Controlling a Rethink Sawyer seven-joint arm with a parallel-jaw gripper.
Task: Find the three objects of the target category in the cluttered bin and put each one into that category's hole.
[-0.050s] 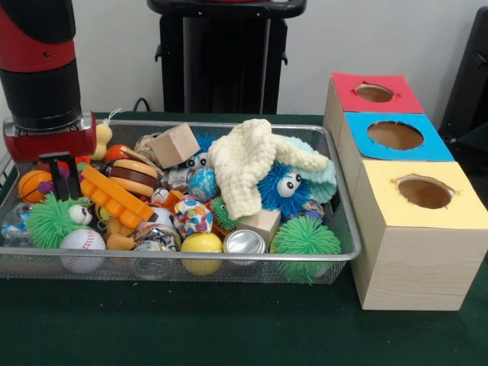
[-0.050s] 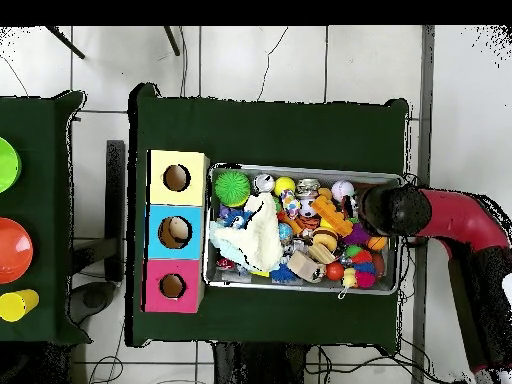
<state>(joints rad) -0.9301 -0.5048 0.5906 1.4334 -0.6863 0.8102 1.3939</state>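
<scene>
A wire mesh bin (image 1: 335,152) (image 2: 214,275) is packed with toys. Among them are a baseball (image 1: 82,242), a yellow ball (image 1: 201,244), a small basketball (image 1: 32,185) and green spiky balls (image 1: 305,239) (image 2: 232,187). A cream knitted cloth (image 1: 248,164) (image 2: 262,235) drapes over a blue fuzzy ball with eyes (image 1: 280,187). Wooden blocks (image 1: 175,145), metal cans (image 1: 245,242), a toy burger (image 1: 133,177) and an orange plastic piece (image 1: 114,196) lie between them. My gripper (image 1: 65,179) hangs low over the bin's left end, just beside the basketball. In the overhead view the arm (image 2: 400,210) hides it.
Three wooden boxes stand in a row beside the bin, each with a round hole in its top: red (image 1: 374,93) (image 2: 172,286), blue (image 1: 395,135) (image 2: 175,232) and yellow (image 1: 424,192) (image 2: 177,177). A separate table holds a green plate (image 2: 5,165), an orange plate (image 2: 12,250) and a yellow cup (image 2: 14,304).
</scene>
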